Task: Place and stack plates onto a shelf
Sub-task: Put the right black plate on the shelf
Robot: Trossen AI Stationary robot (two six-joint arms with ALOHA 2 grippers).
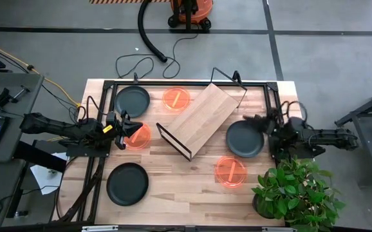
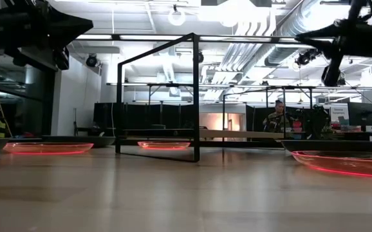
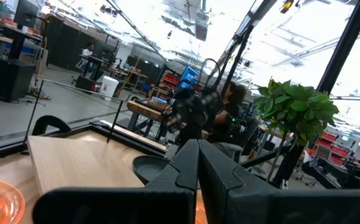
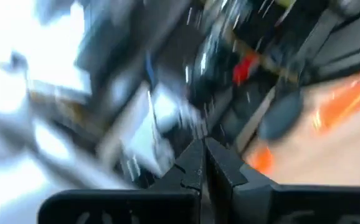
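1. While both arms sit at the table's outer edges, the shelf [image 1: 202,120] lies slantwise at mid-table, light-wood board up, its black wire frame showing at both ends; no plate rests on it.
2. Left gripper [image 1: 134,127] hangs over the near edge of an orange plate [image 1: 139,137] on the left side; in the left wrist view its fingers [image 3: 186,168] are pressed together with nothing between them.
3. Right gripper [image 1: 251,120] sits at the upper right rim of a dark plate [image 1: 244,138], which lies just beside the shelf's right end; whether it touches the rim cannot be told; in the right wrist view its fingertips [image 4: 195,158] meet, pinching nothing visible, though that view is heavily blurred.
4. Plates, six seen from above, all flat on the tabletop [image 1: 186,187]: dark plate, upper left [image 1: 132,100]; orange plate, upper middle [image 1: 176,98], close to the shelf's upper left edge; dark plate, lower left [image 1: 127,183], well apart from the rest; orange plate, lower right [image 1: 231,171], near a potted plant [image 1: 295,193] at the table's corner.
5. Low view: shelf frame [image 2: 192,96] stands upright at centre; orange plates glow at left [image 2: 47,148], behind the frame [image 2: 163,145] and at right [image 2: 347,162].
6. Left wrist view: board [image 3: 80,162] ahead, dark plate [image 3: 152,168] beyond it, plant [image 3: 298,112] farther off.
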